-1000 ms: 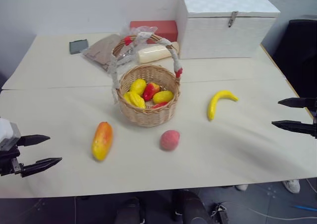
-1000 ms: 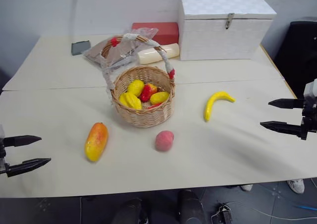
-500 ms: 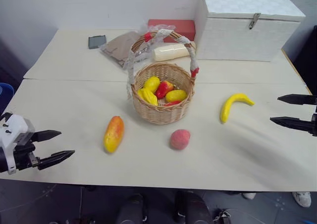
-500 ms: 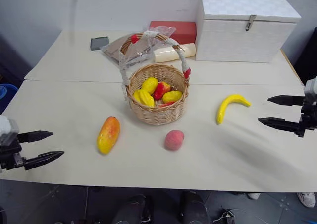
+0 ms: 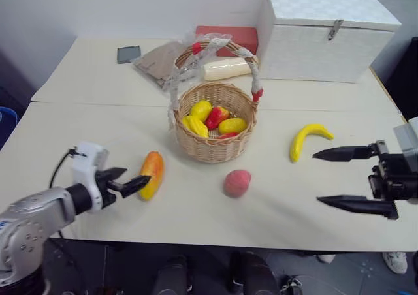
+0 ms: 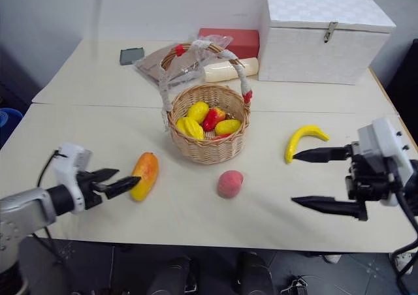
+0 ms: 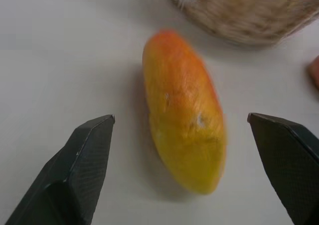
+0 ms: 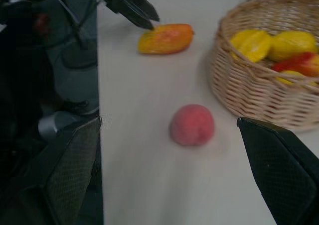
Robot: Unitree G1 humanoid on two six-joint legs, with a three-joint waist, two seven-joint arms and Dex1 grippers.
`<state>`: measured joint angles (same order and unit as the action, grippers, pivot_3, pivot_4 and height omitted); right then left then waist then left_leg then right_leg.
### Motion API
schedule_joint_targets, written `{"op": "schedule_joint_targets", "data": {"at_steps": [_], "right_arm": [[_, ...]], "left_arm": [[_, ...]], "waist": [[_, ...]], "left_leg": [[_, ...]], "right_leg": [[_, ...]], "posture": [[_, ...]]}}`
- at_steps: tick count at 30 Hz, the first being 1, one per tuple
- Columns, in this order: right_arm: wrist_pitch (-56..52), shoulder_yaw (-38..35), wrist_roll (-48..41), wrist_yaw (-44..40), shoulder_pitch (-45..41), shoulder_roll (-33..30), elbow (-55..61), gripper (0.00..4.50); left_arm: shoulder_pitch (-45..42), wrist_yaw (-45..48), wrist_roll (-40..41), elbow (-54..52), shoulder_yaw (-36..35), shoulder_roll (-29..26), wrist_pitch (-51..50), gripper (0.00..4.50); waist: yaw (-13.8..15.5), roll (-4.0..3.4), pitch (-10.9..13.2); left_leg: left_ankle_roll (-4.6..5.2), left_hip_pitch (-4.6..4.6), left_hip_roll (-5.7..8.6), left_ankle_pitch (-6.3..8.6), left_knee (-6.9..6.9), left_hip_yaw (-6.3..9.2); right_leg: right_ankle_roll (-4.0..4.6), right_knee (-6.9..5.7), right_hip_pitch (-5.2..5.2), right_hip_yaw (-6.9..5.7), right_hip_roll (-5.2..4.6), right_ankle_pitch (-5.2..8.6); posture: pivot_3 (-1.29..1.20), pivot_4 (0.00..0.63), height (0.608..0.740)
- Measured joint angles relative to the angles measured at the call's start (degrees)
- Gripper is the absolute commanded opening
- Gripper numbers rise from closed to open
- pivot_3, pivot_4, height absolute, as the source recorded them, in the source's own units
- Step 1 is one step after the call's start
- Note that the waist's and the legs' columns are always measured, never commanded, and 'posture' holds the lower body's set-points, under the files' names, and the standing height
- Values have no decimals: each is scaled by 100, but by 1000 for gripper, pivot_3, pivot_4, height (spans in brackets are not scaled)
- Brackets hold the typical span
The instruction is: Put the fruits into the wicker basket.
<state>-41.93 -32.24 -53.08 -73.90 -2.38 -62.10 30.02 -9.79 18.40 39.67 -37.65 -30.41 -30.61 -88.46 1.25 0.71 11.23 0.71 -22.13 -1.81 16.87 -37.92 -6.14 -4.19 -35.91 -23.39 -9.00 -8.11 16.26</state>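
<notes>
L hand (image 5: 129, 181) fingers apart, tips right at the near end of the mango (image 5: 151, 175), not gripping it. R hand (image 5: 339, 177) fingers wide apart, holding nothing, over the surface (image 5: 85, 132) near the banana (image 5: 308, 139). Peach (image 5: 237, 183) lies btwn the hands, just in front of the basket (image 5: 215, 148), which has small yellow & red fruit inside. White box (image 5: 326, 34) at back.

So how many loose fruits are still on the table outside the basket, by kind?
mango: 1
peach: 1
banana: 1
Total: 3 lying on the table, all outside the wicker basket.
</notes>
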Motion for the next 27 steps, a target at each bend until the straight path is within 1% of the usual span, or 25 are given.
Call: {"op": "schedule_joint_targets", "data": {"at_steps": [2,3,7,12,13,16,17,18,19,20,21,24,26,27], "right_arm": [[-108,-1,-298,321,-66,128,216,4482],[-146,7,-455,468,-124,182,375,4482],[-260,6,-931,911,-222,181,643,4482],[-294,6,-1048,1226,-305,181,693,4482],[-294,6,-1057,1281,-306,181,703,4500],[-293,6,-1158,1441,-305,182,799,4500],[-293,6,-1173,1491,-298,184,827,4500],[-292,6,-1177,1520,-291,185,829,4500],[-289,6,-1177,1557,-271,188,830,4500],[-286,6,-1176,1572,-254,196,830,4500],[-279,7,-1174,1586,-226,201,830,4500],[-237,7,-1166,1599,-150,209,826,4500],[-189,12,-1155,1592,-121,209,820,4500],[-178,15,-1152,1579,-116,209,813,4500]], "left_arm": [[-328,-338,-174,22,135,332,-250,4500],[-444,-480,-249,28,289,373,-304,4500],[-579,-724,-596,284,824,233,-325,4500],[-810,-733,-768,511,1163,209,-205,4500],[-824,-727,-803,541,1237,169,-159,4117],[-870,-726,-912,687,1358,97,-19,3366],[-870,-723,-950,701,1369,97,18,2956],[-870,-717,-968,707,1373,96,36,2717],[-870,-688,-978,707,1393,72,51,2611],[-870,-649,-980,707,1418,27,62,2608],[-860,-577,-979,707,1479,-63,116,2608],[-734,-57,-884,704,1581,-575,512,2608],[-640,620,-671,661,1509,-1099,996,2608],[-544,1125,-538,635,1377,-1465,1348,2608]], "waist": [[32,15,-2],[61,21,-1],[114,21,-2],[177,21,-2],[187,21,-2],[195,20,-2],[194,21,-2],[195,20,-2],[195,21,-2],[194,21,-2],[192,21,-2],[179,24,0],[153,29,3],[137,29,4]], "left_leg": [[3,-3,0,3,-8,0],[4,-8,2,4,-11,4],[8,-8,1,12,-11,0],[9,-9,0,12,-11,-2],[10,-8,0,12,-11,-1],[12,-8,0,11,-11,0],[13,-9,0,11,-11,0],[16,-9,0,12,-11,0],[17,-10,1,13,-11,0],[15,-12,0,12,-11,0],[15,-13,0,12,-10,0],[12,-23,-2,13,-10,-1],[8,-26,-8,15,-8,-6],[7,-24,-10,17,-8,-9]], "right_leg": [[-2,3,1,1,6,-2],[-3,5,1,0,4,-2],[-3,14,1,2,5,-3],[-2,16,0,2,2,-3],[-2,16,1,1,0,-3],[-1,15,1,1,-9,-4],[0,15,1,0,-23,-5],[0,16,1,0,-24,-5],[-1,16,1,-1,-25,-5],[-1,18,0,-2,-24,-5],[-1,19,-1,-2,-24,-5],[-1,23,-11,-5,-20,-5],[1,28,-16,-5,-17,-5],[1,29,-17,-4,-16,-5]], "posture": [[0,150,740],[0,150,740],[0,150,740],[0,150,740],[0,150,740],[0,150,740],[0,150,740],[0,150,740],[0,150,740],[0,150,740],[0,150,740],[0,150,740],[0,150,740],[0,150,740]]}}
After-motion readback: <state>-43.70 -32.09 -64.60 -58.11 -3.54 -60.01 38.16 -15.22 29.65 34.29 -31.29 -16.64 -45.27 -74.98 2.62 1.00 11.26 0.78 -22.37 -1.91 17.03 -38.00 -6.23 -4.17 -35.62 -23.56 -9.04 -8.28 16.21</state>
